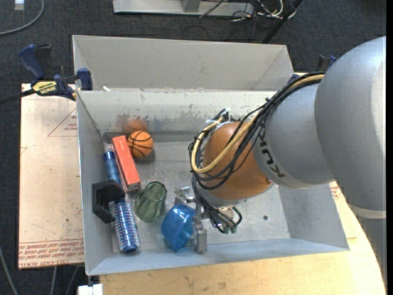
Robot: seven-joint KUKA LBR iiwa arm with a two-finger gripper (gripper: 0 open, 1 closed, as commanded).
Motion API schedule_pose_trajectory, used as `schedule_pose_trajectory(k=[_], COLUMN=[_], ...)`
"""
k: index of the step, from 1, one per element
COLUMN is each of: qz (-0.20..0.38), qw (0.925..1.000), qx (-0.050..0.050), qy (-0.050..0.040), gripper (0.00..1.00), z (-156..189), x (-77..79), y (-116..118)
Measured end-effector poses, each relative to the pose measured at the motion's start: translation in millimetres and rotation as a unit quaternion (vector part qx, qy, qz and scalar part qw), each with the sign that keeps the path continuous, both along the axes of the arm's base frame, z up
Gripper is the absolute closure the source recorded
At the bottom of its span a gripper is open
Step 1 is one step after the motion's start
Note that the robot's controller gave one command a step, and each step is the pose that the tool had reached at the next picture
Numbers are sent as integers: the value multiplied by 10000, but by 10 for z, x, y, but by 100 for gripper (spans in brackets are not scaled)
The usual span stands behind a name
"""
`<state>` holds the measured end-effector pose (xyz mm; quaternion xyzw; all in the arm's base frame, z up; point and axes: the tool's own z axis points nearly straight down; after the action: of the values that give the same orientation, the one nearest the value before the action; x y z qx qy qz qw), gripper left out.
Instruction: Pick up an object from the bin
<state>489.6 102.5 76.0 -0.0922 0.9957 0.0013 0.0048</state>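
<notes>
My gripper is down near the front wall of the bin, just beside a blue see-through cup that lies on its side there. My own wrist and cables cover the tip, so I cannot tell whether the gripper is open or closed, nor whether it touches the cup.

I judge the blue cup to be thin plastic: light, hollow and smooth, so probably slippery. It looks likely to flex or pop out sideways under a hard squeeze, and on its side it may roll when nudged. The best hold, I think, is across the rim, one wall pinched from inside and outside, rather than around the rounded body. Moderate force should do, since it hardly seems fragile.

A green cup lies close on its left, near enough to be bumped. A bristly blue roller lies further left, well clear of the grasp. An orange block and a small basketball sit close together towards the back.

I can read no label on the cup or its neighbours. The only legible writing is on my arm, where the letters "KUK" show beside the cables.
</notes>
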Motion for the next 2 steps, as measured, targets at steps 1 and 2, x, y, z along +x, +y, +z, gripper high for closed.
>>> schedule_pose_trajectory(k=[1, 2], qz=[-757, -760], qw=[9971, 9971], qx=[25, 25], qy=[-24, -24], gripper=[100, 100], z=[-46, -46], x=[85, 85], y=[309, 308])
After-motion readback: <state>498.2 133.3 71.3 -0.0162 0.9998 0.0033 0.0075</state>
